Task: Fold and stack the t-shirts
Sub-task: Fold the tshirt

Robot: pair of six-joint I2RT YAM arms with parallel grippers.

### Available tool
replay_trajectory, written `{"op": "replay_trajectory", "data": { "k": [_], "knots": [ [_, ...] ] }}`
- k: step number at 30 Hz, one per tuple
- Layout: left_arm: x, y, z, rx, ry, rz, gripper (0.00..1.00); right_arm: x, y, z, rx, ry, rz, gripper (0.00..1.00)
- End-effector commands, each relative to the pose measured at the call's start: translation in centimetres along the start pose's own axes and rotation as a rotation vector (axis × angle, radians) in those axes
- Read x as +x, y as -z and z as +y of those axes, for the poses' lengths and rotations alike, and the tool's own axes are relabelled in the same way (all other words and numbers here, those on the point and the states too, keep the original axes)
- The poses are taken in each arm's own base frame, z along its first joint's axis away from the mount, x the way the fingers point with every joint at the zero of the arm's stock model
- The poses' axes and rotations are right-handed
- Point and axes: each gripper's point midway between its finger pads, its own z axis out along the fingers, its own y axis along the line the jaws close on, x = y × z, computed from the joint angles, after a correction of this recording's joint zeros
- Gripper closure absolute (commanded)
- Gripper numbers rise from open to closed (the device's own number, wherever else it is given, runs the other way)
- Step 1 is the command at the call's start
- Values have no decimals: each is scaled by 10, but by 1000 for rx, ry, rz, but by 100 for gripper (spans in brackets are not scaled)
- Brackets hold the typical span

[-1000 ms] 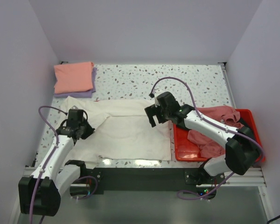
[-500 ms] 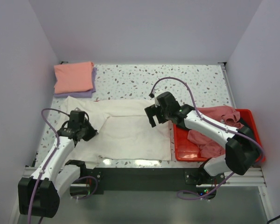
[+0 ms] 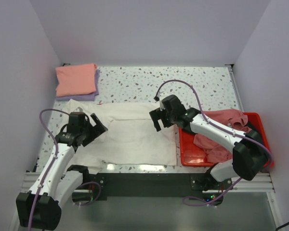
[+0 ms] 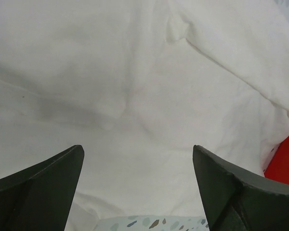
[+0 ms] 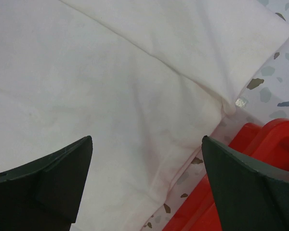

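Left end effector (image 3: pixel 99 124) newly open, shifted right

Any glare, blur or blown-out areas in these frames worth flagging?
Top external view: sharp, evenly lit, with bright reflections along the near edge of the speckled table. Left wrist view: the large cream-white t-shirt is nearly washed out, folds showing only as faint shadows, the left gripper dark. Right wrist view: shirt likewise pale, one small glint on the table near the red plastic tray.

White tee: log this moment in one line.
white tee: spread on table | left pincer: open, above its left part | right pincer: open, above its right part | nothing held
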Motion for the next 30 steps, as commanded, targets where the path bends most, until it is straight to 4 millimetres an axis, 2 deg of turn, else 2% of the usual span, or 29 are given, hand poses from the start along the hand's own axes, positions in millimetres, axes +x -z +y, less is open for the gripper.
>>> {"op": "replay_trajectory", "data": {
  "k": [1,2,4,7,8,10,11,12,13,14,15,17,18,21,23,24,25,27,28,30],
  "knots": [
    [-30,21,-31,87,-63,-87,0,-17,9,4,-18,-22,-50,1],
    [-36,19,-30,66,-60,-103,0,-20,10,3,-15,-28,-57,1],
    [-54,21,-41,72,-57,-151,0,-30,9,3,-3,-50,-71,1],
    [-77,8,-39,1,-33,-206,0,-38,2,1,26,-83,-66,1],
    [-83,-1,-31,-57,-26,-221,0,-40,0,-2,41,-104,-60,1],
    [-100,-9,-31,-80,-3,-274,0,-47,-10,-5,51,-127,-51,1],
    [-102,-19,-26,-106,3,-264,0,-47,-13,-6,54,-135,-38,1],
    [-112,-23,-31,-86,9,-287,0,-47,-18,-10,63,-146,-24,1],
    [-118,-28,-25,-96,30,-289,0,-50,-25,-12,74,-164,-11,1],
    [-116,-37,-25,-77,40,-245,0,-47,-29,-20,89,-188,8,1],
    [-129,-39,-20,-64,60,-269,0,-47,-34,-24,90,-206,13,1],
    [-131,-51,-12,-68,76,-252,0,-41,-49,-34,83,-251,47,1],
    [-138,-54,-8,-69,85,-266,0,-39,-53,-30,39,-265,68,1],
    [-142,-70,-1,-91,76,-260,0,-30,-75,-37,45,-283,118,1],
    [-141,-82,4,-107,77,-243,0,-33,-82,-39,48,-281,124,1],
    [-146,-86,4,-104,73,-255,0,-27,-91,-40,53,-283,148,1],
    [-147,-90,7,-115,76,-251,0,-31,-94,-36,26,-282,150,1],
    [-149,-100,13,-140,77,-232,0,-24,-106,-34,19,-278,179,1],
    [-149,-103,16,-154,79,-226,0,-26,-109,-35,24,-280,180,1],
    [-152,-113,24,-177,78,-217,0,-16,-120,-43,64,-289,213,1]
  ]
}}
